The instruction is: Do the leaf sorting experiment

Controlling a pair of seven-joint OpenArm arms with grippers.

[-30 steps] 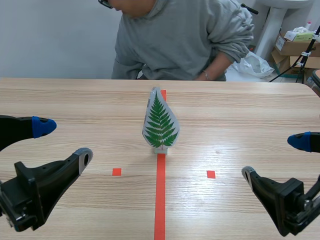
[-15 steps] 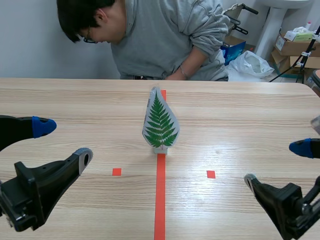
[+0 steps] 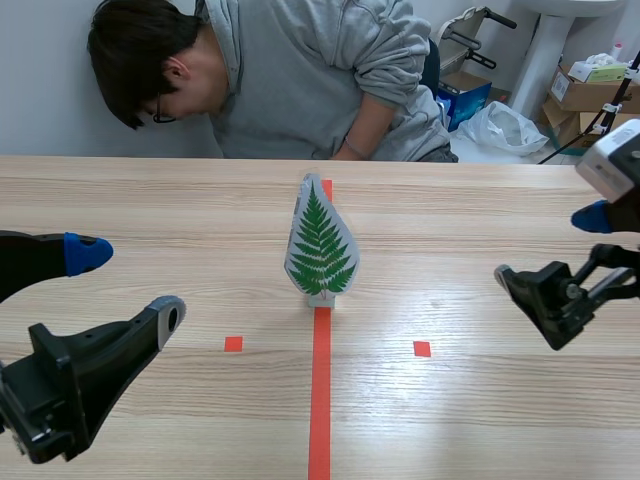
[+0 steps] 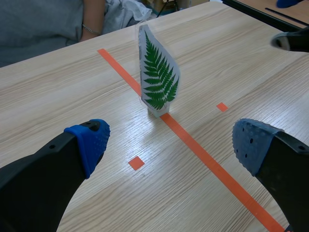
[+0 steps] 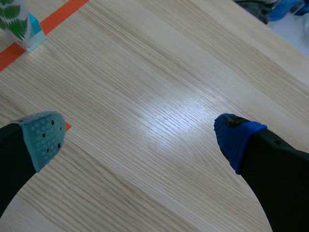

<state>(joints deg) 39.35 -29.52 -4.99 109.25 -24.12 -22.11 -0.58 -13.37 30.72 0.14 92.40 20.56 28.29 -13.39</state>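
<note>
Fern leaf card (image 3: 320, 245) upright on desk (image 3: 480, 420), base on orange tape line (image 3: 319, 400). Left claw (image 3: 128, 283) released, left of card. Right claw (image 3: 547, 247) released, right of card. Person (image 3: 300, 80) leaning beyond card.

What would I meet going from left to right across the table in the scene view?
Black left gripper, open → upright white card printed with a green fern leaf, standing on the orange-red tape line → black right gripper, open.

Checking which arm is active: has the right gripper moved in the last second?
Yes. In the scene view the right gripper has moved farther back: its near fingertip was level with the right tape square, now beyond it.
</note>
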